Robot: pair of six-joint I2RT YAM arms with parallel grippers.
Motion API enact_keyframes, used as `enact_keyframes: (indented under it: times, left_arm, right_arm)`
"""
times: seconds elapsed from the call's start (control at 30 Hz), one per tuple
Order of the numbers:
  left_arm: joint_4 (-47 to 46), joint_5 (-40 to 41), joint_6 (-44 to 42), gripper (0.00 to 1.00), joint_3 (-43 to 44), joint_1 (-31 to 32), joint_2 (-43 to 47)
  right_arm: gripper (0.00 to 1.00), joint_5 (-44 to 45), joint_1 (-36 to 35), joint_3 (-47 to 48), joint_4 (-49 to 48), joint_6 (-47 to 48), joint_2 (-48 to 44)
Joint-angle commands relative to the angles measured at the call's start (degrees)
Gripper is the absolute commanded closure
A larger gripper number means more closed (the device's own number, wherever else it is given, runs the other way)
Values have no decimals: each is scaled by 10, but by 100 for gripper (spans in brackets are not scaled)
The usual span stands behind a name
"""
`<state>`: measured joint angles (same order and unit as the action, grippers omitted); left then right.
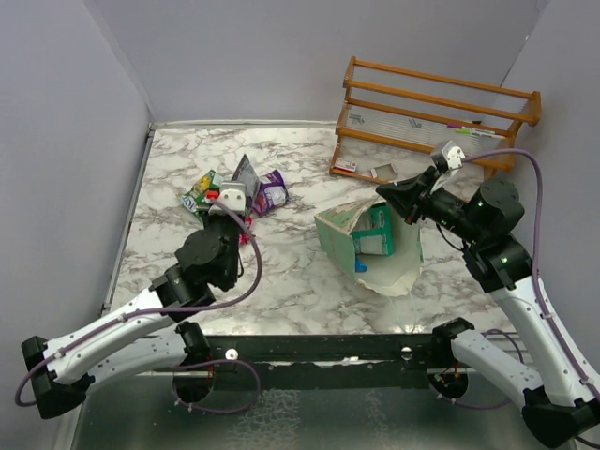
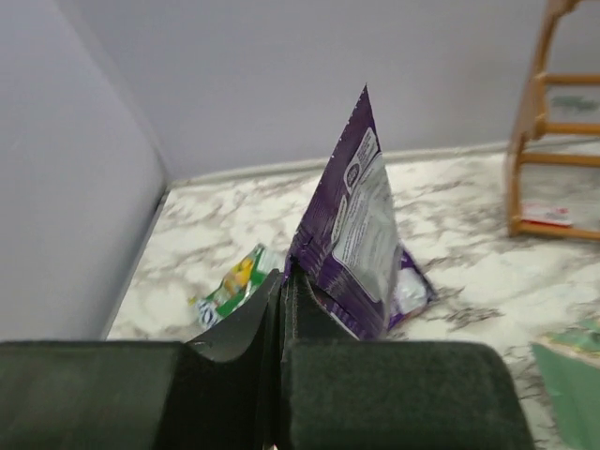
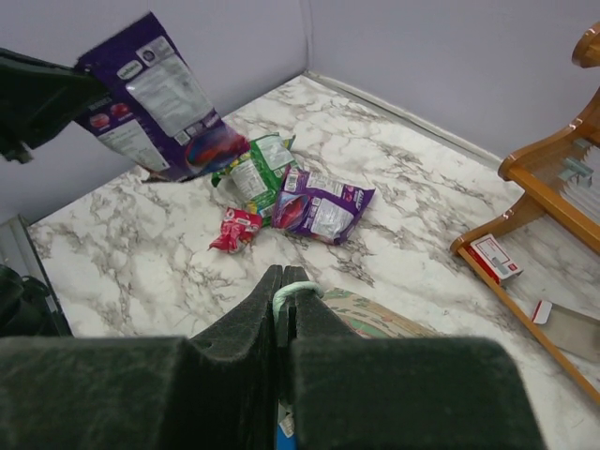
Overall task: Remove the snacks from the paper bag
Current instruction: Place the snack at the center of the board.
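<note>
The pale mint-green paper bag [image 1: 398, 262] lies on its side mid-table, mouth toward me, and something teal and white shows inside it. My right gripper [image 1: 389, 197] [image 3: 288, 274] is shut on the bag's white cord handle. My left gripper [image 1: 239, 186] [image 2: 284, 277] is shut on the lower corner of a purple packet [image 2: 352, 225] [image 3: 155, 94], which it holds upright above the table. On the marble lie a green packet [image 1: 200, 190] [image 3: 253, 169], a second purple packet [image 1: 272, 190] [image 3: 319, 202] and a small red packet [image 3: 234, 230].
A wooden slatted rack [image 1: 441, 112] [image 3: 553, 178] stands at the back right, with small white-and-red cards [image 3: 494, 256] at its foot. Grey walls close in the left, back and right sides of the table.
</note>
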<state>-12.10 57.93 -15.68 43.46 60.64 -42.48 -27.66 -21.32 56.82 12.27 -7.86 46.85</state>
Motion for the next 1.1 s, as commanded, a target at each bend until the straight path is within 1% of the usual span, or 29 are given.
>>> enact_keyframes:
  times: [0.0, 0.07, 0.13, 0.2, 0.27, 0.3, 0.33, 0.37, 0.4, 0.43, 0.5, 0.67, 0.7, 0.77, 0.9, 0.97, 1.07]
  left_arm:
    - [132, -25, 154, 100, -4, -116, -58]
    - [180, -62, 212, 100, -8, -171, -98]
    - [208, -80, 260, 100, -15, -197, -144]
    - [224, -96, 302, 100, -19, -206, -188]
    - [224, -122, 331, 100, -21, -208, -221]
    - [223, -132, 343, 93, -21, -209, -233]
    - [220, -139, 354, 81, -20, -209, -243]
    - [218, -143, 363, 70, -20, -210, -246]
    - [213, -148, 370, 62, -20, -210, -246]
    - [206, -153, 370, 55, -21, -210, -243]
    - [192, -173, 369, 46, -23, -210, -229]
    - [170, -226, 363, 35, -21, -210, -176]
    - [170, -241, 360, 29, -19, -210, -162]
    - [169, -273, 355, 22, -17, -210, -132]
    - [163, -345, 363, 21, -25, -210, -62]
    - [154, -378, 366, 21, -39, -210, -31]
    - [163, -387, 382, 20, -51, -210, 7]
  right_arm:
    - [98, 18, -2, 7, -33, -4, -15]
    - [98, 9, -2, 10, -27, -3, -20]
    - [98, -39, -2, 12, -24, 7, -22]
    - [98, -143, -2, 10, -25, 23, -17]
    - [98, -283, -2, 9, -21, 31, 1]
    - [98, -348, -2, 6, -17, 26, 15]
    - [98, -399, -2, 2, -18, 13, 26]
    - [98, -432, -3, -4, -24, -5, 34]
    - [98, -451, -3, -11, -34, -23, 39]
    - [98, -458, -5, -20, -49, -39, 40]
    - [98, -443, -13, -36, -80, -58, 33]
    - [98, -434, -33, -59, -179, -104, 40]
    - [98, -433, -40, -62, -195, -113, 49]
    - [98, -413, -66, -64, -212, -119, 69]
    - [98, -305, -129, -62, -233, -121, 104]
    - [98, -285, -154, -62, -276, -140, 129]
    - [98, -255, -194, -49, -320, -158, 179]
